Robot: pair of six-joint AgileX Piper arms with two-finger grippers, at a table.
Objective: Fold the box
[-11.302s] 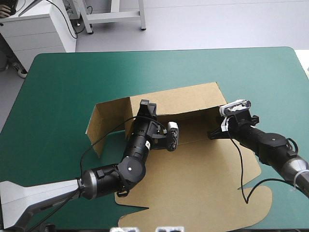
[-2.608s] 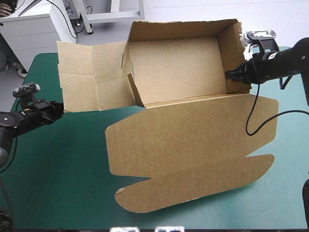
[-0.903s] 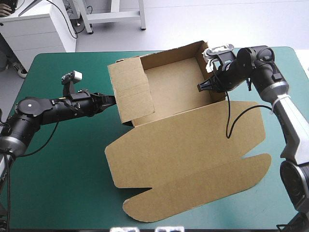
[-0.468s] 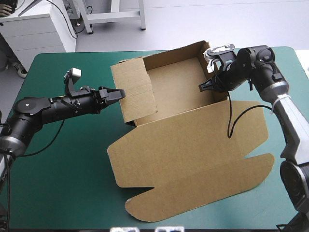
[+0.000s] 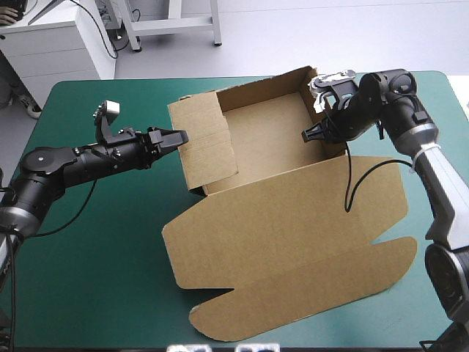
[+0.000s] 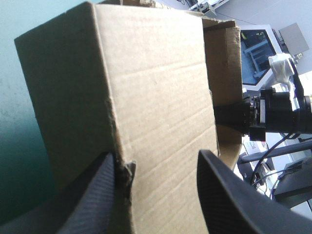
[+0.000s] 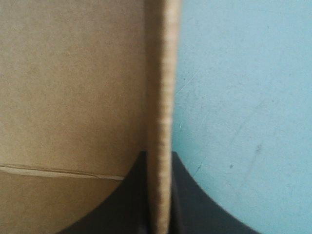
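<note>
High view, items listed by size.

1. Teal-green covered surface (image 5: 88, 242): carries the box. Its widest bare stretch lies off the box's left side.
2. Brown cut-board box (image 5: 293, 220): rests on the surface. The tray part has its walls raised at the box's far half, and the lid panel (image 5: 278, 286) lies flat at its near half.
3. Left arm (image 5: 80, 163): reaches to the box's left end wall (image 5: 205, 150). The left jaws stand wide apart at that wall's outer face and pinch nothing (left wrist view).
4. Right arm (image 5: 410, 125): sits at the box's right end wall (image 5: 306, 103). The right jaws are all but closed, clamped on that wall's edge (image 7: 163, 73) with the board between them.

Step in hand, by judgement: seating the left end wall while the right one is braced.

Handling notes:
- The right jaws should hold firm so the tray cannot slide or rack.
- The left jaws should press square on the wall, toward the box's inside and along its crease. Pushing at the corner, where the board already looks frayed, risks a tear.
- Pressure is best light and even, since the board bends easily.
</note>
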